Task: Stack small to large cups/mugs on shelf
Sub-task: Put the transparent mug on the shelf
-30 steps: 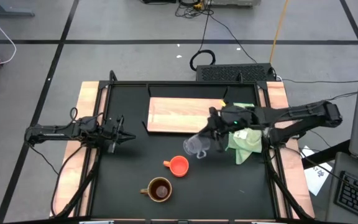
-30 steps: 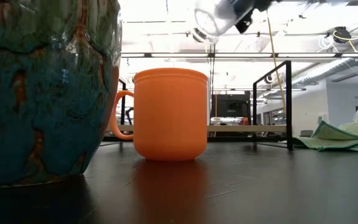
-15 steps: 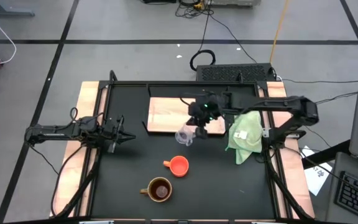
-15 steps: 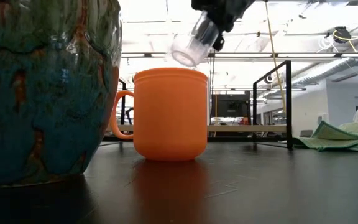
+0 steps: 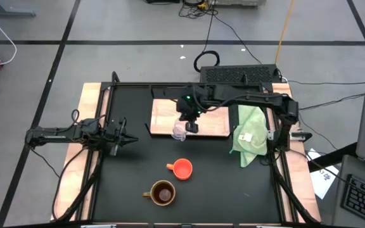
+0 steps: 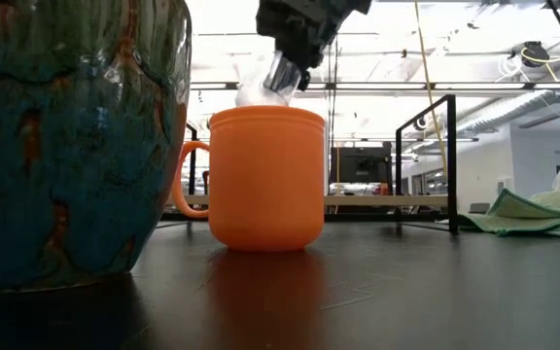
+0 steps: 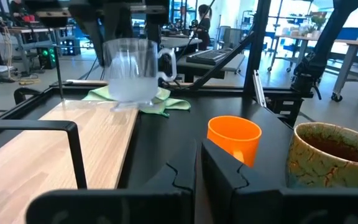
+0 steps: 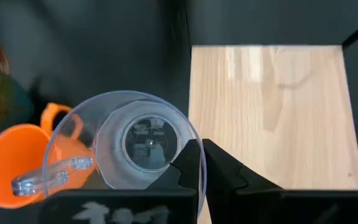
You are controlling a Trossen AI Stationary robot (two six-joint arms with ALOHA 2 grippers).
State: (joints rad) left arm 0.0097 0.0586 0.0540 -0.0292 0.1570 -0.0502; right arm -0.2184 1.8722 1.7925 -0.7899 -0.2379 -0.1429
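Table (image 5: 132,171): black top, both arms over it.

Shelf (image 5: 163,117): light-wood board lying flat toward the far side of the table; a light green cloth (image 5: 251,136) sits just beside its right end.

Right arm: stretched across from the right side, right gripper (image 5: 189,121) above the front edge of the shelf, near its middle. Fingers closed tight on the rim wall of the glass cup (image 5: 180,130). Cup is lifted and upright; in the left wrist view it hangs over the board's front edge, whether its base touches the wood I cannot tell. Its clear handle (image 8: 45,177) points toward the front of the table.

Brown mug (image 5: 162,192): standing on the table near the front edge, handle to the left, not on the shelf.

Orange cup (image 5: 182,168): upright on the table between the brown mug and the shelf, apart from both.

Left arm: at the left side of the table, left gripper (image 5: 124,138) well apart from every cup, fingers nearly together, nothing between them.
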